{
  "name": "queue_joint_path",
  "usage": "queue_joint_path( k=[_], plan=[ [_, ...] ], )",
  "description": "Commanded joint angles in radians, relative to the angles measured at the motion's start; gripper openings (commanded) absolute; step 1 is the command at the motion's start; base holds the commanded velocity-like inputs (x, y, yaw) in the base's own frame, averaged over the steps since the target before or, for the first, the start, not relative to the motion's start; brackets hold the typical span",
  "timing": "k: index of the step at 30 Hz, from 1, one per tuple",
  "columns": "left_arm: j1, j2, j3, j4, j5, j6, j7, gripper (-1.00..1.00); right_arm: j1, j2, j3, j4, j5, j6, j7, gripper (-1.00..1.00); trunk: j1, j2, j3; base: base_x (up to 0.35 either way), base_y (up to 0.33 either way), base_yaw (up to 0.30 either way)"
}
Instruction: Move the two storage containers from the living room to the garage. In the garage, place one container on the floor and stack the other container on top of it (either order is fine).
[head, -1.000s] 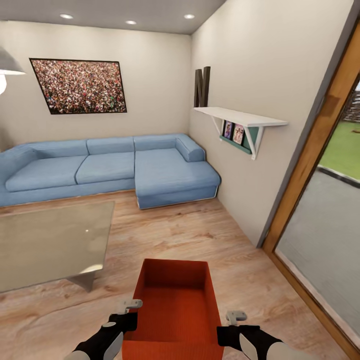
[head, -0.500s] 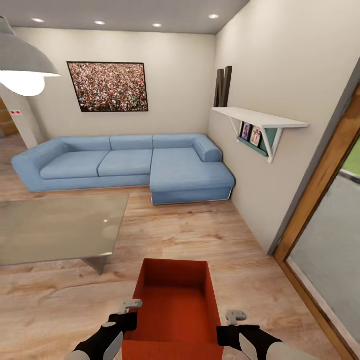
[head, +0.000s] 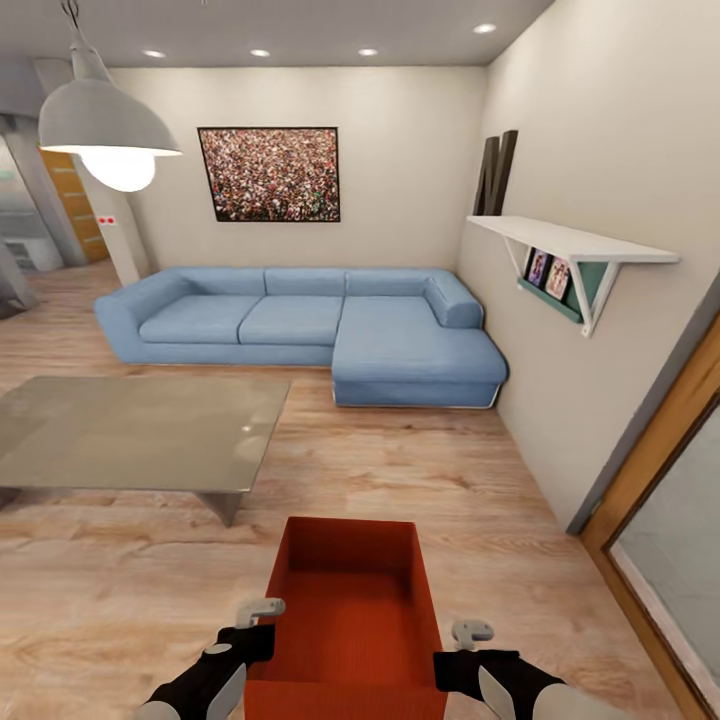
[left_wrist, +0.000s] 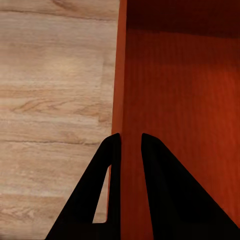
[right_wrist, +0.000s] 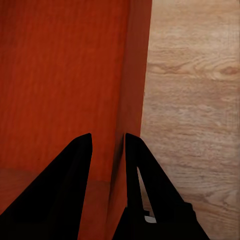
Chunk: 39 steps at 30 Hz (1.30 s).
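Storage container (head: 350, 610): an open orange-red ribbed bin, being carried low in front of the robot, above the wood plank floor (head: 480, 520) of the living room.
Left gripper (left_wrist: 125, 150): its two dark fingers are pinching the container's left wall – one finger inside, one outside, nearly closed on the thin plastic.
Right gripper (right_wrist: 107, 147): gripping the opposite wall the same way, fingers narrowly apart with the wall between them.
Ahead: a blue corner sofa (head: 310, 325) is standing against the far wall under a framed picture (head: 268, 173).
Left of the container: a glass-topped coffee table (head: 130, 435), with a pendant lamp (head: 105, 130) hanging above.
Right: a white wall shelf (head: 570, 245) – then a wood-framed glass door (head: 665, 480).
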<state>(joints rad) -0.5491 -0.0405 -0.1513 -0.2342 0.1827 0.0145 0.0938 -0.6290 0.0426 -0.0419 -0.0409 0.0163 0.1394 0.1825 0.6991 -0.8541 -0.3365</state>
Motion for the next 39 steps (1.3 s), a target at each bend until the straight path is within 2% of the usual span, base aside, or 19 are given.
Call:
queue_joint_path(
  k=[1,39],
  plan=[
    [0.0,0.001,-0.031,0.003,0.026,0.002,0.009,-1.0,-0.001,-0.02,-0.021,-0.059,0.004,-0.032,-0.007,-1.0,0.0,-0.001,-0.001,-0.001,-0.047,0.28],
    [0.0,0.001,-0.031,0.003,0.026,0.002,0.008,-1.0,0.0,-0.02,-0.021,-0.059,0.004,-0.032,-0.01,-1.0,0.0,-0.001,-0.001,0.0,-0.004,0.28]
  ],
)
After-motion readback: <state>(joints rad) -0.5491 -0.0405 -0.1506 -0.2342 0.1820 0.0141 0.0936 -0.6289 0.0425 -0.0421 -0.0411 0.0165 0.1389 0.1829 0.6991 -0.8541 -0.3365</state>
